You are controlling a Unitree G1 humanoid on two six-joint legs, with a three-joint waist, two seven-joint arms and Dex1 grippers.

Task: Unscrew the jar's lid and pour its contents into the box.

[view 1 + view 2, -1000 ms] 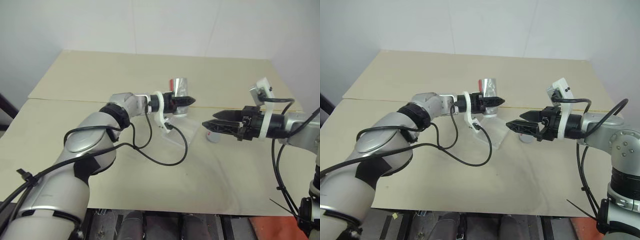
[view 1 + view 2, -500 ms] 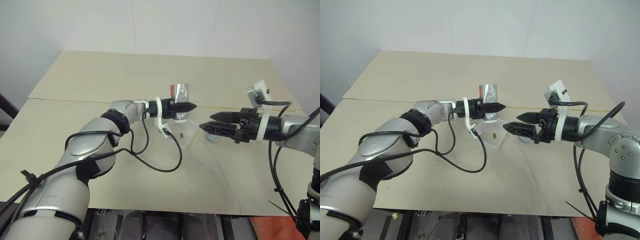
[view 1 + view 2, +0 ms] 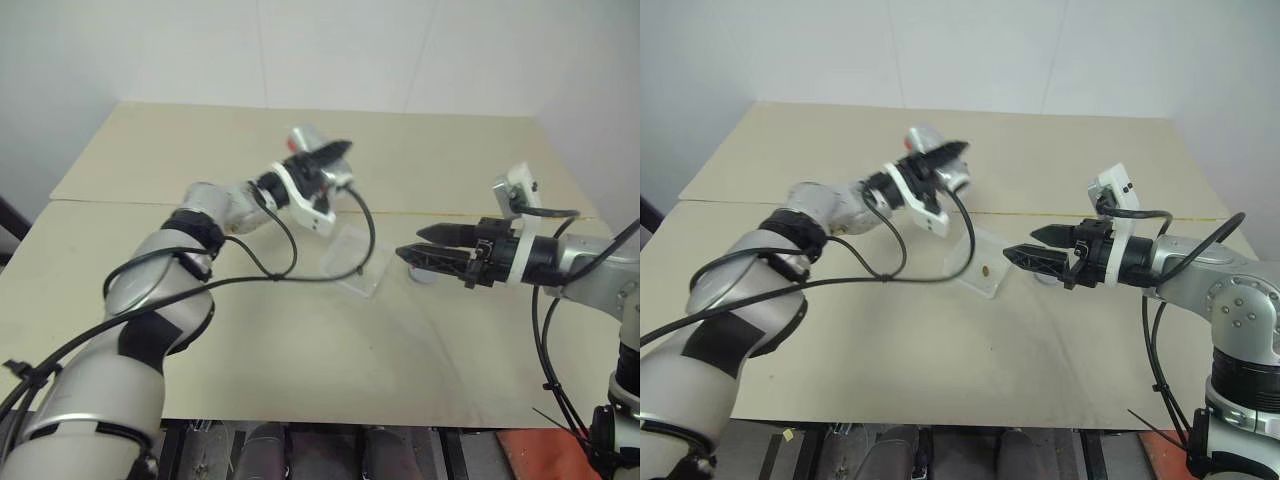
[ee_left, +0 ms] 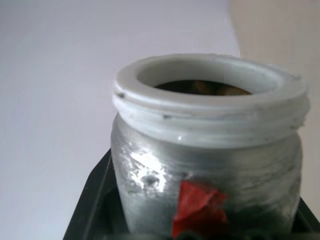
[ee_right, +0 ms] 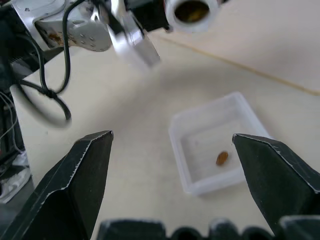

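- My left claw [image 3: 322, 160] is clamped tight on the jar [image 4: 207, 150], and in the last second I have swung it up and away to my left, off the box [image 5: 217, 145]. A second ago the jar hung tipped right over the box; now it is held high above the table [image 3: 250, 330], well apart from it.
- The wrist rolled as it went, so the jar's open white mouth, seen from my right wrist, now faces across toward my right arm, not down.
- One small brown pellet [image 5: 222, 158] lies on the box floor, near the middle. Half a second ago it was already there; a second ago that spot was bare.
- So I judge the pour done: the pellet has left the jar and landed where the task wants it.
- Something brownish shows just inside the jar's mouth from my left wrist; I cannot tell whether it is more contents or only the inner wall.
- My right claw [image 3: 408, 252] has kept its place, fingers spread wide and empty, hovering level just beside the box on my right.
- The lid [image 3: 428, 276] sits on the table under that claw, mostly hidden by it.
- What remains, as I read it, is only to set the jar down.
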